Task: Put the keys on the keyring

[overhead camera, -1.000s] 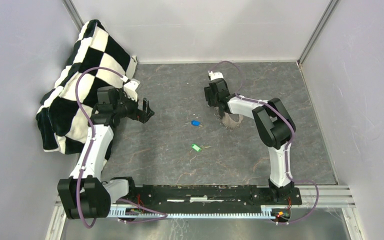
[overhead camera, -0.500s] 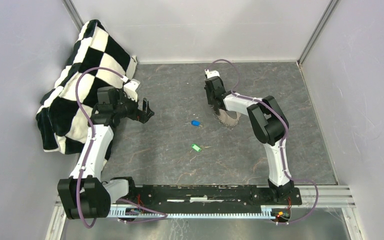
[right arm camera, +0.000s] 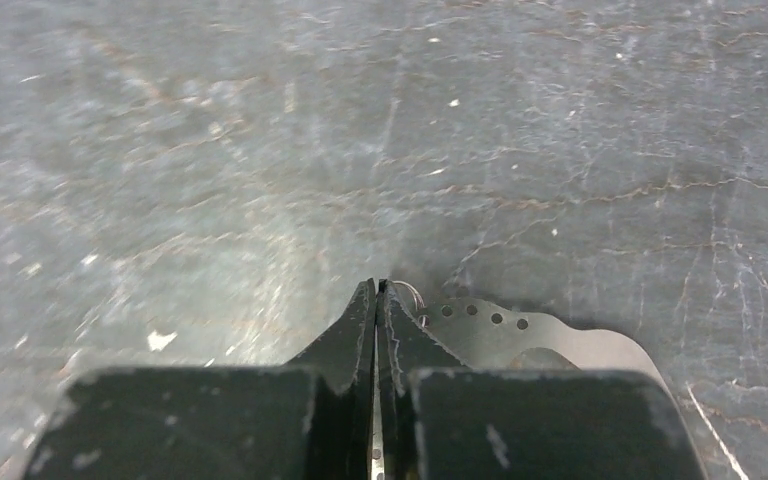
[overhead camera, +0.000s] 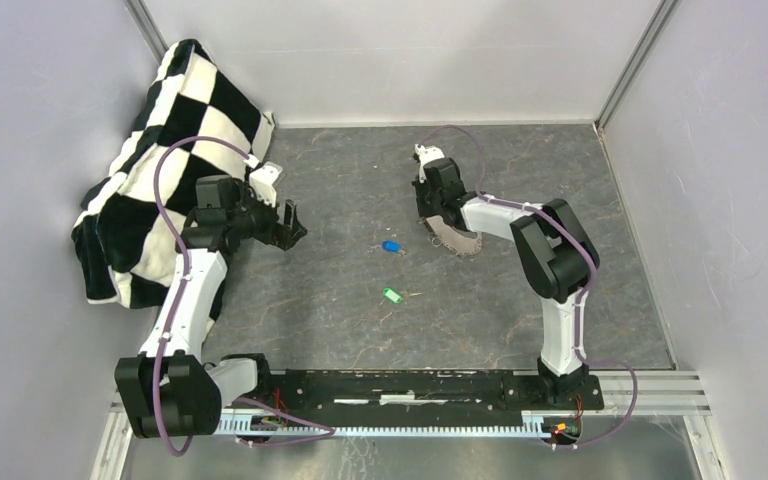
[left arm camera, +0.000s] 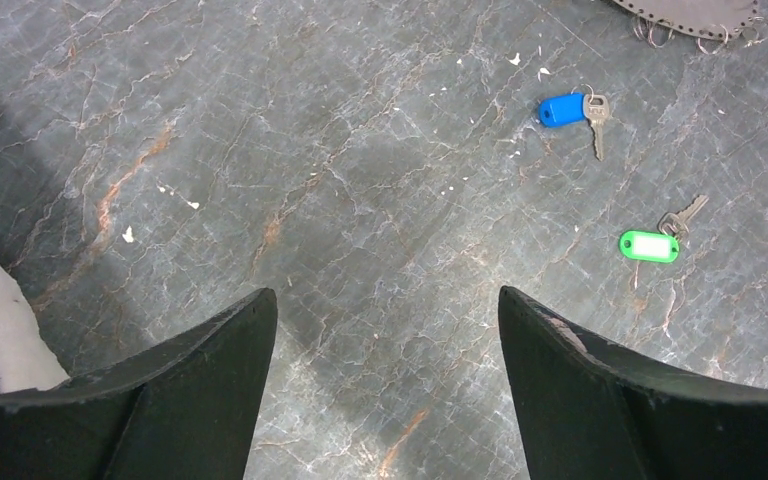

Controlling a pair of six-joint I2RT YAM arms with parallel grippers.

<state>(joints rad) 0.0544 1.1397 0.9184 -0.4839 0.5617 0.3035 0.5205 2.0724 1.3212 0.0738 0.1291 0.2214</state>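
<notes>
The keyring (overhead camera: 458,238) is a grey flat piece with holes and small wire rings along its edge. My right gripper (overhead camera: 431,214) is shut on its left edge. In the right wrist view the jaws (right arm camera: 376,287) are pressed together on a thin strip of the keyring (right arm camera: 530,338), with a wire ring at the tips. Both keys lie loose on the tabletop, one with a blue tag (overhead camera: 391,246) and one with a green tag (overhead camera: 392,295). My left gripper (overhead camera: 294,222) hovers open and empty, far left of them. Its wrist view shows the blue key (left arm camera: 563,109), the green key (left arm camera: 650,245) and the keyring's edge (left arm camera: 695,12) beyond the left gripper (left arm camera: 385,295).
A black-and-white checkered cloth (overhead camera: 160,160) is heaped against the left wall behind the left arm. Grey walls close in the marbled tabletop (overhead camera: 340,300) on the left, back and right.
The right gripper has closed onto the keyring, and the ring has shifted and now lies flatter and lower to its right. The left jaws have narrowed slightly. The keys have not moved.
</notes>
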